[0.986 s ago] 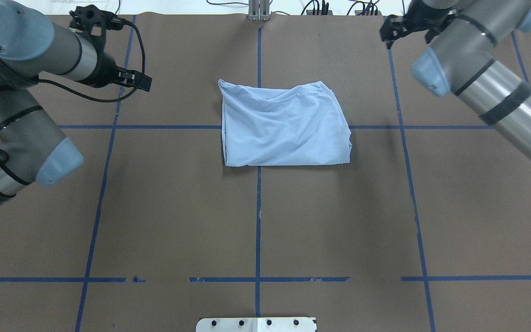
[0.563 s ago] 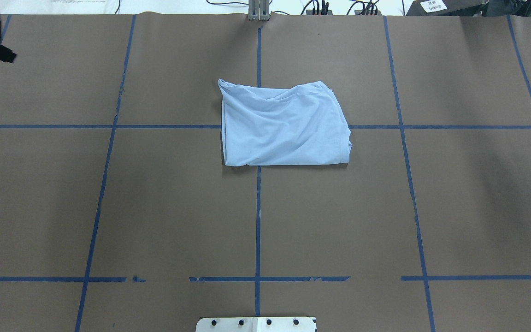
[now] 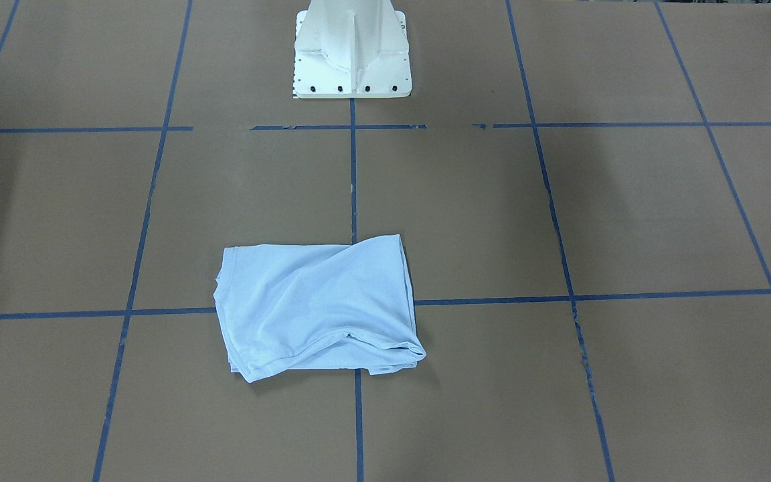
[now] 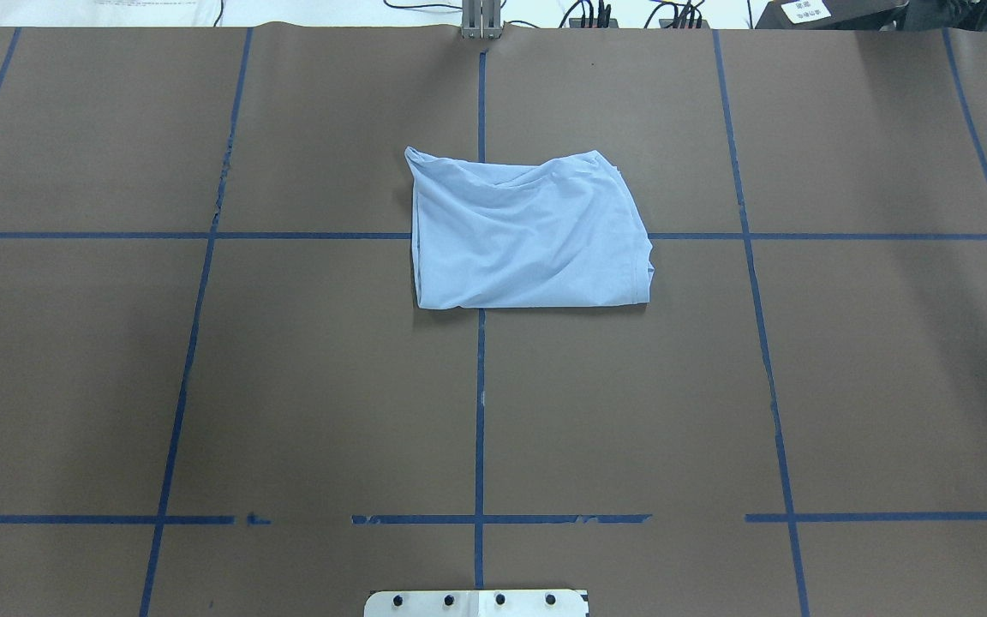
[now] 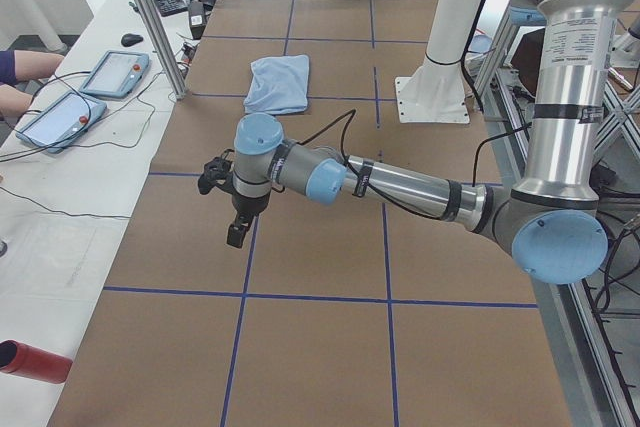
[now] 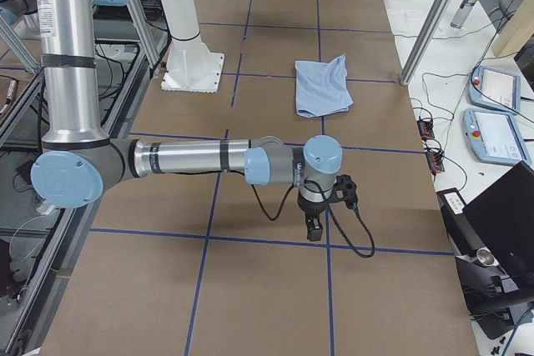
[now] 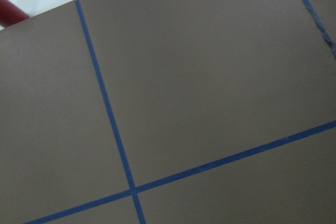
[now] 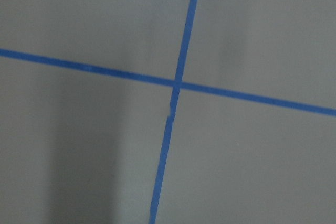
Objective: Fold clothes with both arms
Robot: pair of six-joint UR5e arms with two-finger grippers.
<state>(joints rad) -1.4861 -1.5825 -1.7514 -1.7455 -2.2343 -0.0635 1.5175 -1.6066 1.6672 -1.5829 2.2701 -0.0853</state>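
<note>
Overhead, I saw the T-shirt (image 4: 528, 231) lying folded into a rough, wrinkled rectangle on the brown desk (image 4: 288, 386). It sat on the half of the desk farther from the white pedestal (image 3: 352, 53). It covered the crossing of the centre tape line (image 4: 479, 411) and a cross line, with most of the cloth on the robot's right of the centre line. One stitched edge ran along its right side.

Neither arm appeared in the overhead view, and only a sliver of the left arm appeared at the edge of the front-facing view. From the camera at the left end of the desk, I saw the left arm (image 5: 400, 185) stretched out low over the desk. The left gripper (image 5: 237, 232) pointed down above a tape line, well apart from the T-shirt. From the camera at the right end, I saw the right arm (image 6: 192, 158) extended the same way. The right gripper (image 6: 314, 229) pointed down near a tape crossing, also well apart from the T-shirt.

I could not tell from these side views whether the fingers of either gripper stood apart or together. Both wrist cameras showed the brown desk surface and crossing tape lines.

Two tablets (image 5: 110, 74) lay on the white side table beyond the desk.
</note>
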